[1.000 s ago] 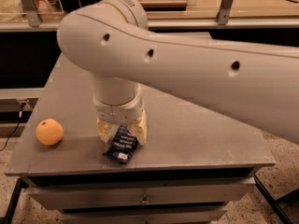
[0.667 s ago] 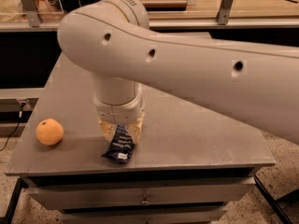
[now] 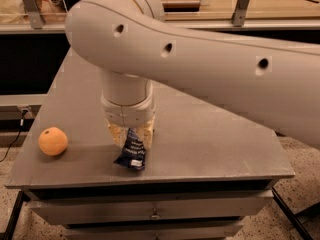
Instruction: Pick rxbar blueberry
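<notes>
The rxbar blueberry (image 3: 132, 151), a dark navy wrapper with white text, hangs tilted near the table's front edge. Its upper end sits between the fingers of my gripper (image 3: 132, 135) and its lower end reaches down toward the grey tabletop (image 3: 210, 134). The gripper points straight down from the thick white arm (image 3: 200, 59) and is shut on the bar's upper end. One yellowish fingertip (image 3: 117, 133) shows to the bar's left and the other to its right.
An orange (image 3: 52, 141) lies on the table's left front part, well apart from the gripper. The table has drawers below its front edge (image 3: 155, 211). A railing and a dark gap run behind the table.
The fingers have drawn in on the bar. The bar's upper end has come up between them, so it now stands tilted instead of lying flat.
</notes>
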Available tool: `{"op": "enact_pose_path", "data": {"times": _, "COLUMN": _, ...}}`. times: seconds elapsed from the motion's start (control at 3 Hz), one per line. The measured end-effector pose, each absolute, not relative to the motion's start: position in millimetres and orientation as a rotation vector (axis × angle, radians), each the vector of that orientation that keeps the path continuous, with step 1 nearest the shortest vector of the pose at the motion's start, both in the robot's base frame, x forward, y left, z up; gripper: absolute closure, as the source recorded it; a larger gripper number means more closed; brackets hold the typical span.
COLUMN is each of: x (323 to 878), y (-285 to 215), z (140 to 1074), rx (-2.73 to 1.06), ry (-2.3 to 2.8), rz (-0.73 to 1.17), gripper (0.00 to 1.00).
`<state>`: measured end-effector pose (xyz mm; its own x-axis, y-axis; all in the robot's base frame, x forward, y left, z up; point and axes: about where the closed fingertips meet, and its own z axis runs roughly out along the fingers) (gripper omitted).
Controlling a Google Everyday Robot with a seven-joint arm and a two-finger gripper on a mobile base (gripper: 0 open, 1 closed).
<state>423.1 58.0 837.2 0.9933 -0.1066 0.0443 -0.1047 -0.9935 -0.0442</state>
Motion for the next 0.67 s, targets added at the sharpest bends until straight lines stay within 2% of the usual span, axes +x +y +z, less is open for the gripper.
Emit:
{"op": "enact_pose_path", "data": {"times": 0.33, "x": 472.4, "y": 57.3, "z": 894.2, "rx": -3.045, "ry": 0.137, "rz": -0.150, "gripper": 1.00}}
{"op": "enact_pose_path", "data": {"times": 0.67, "x": 472.5, "y": 57.3, "z": 894.2, "rx": -3.045, "ry": 0.137, "rz": -0.150, "gripper": 1.00}}
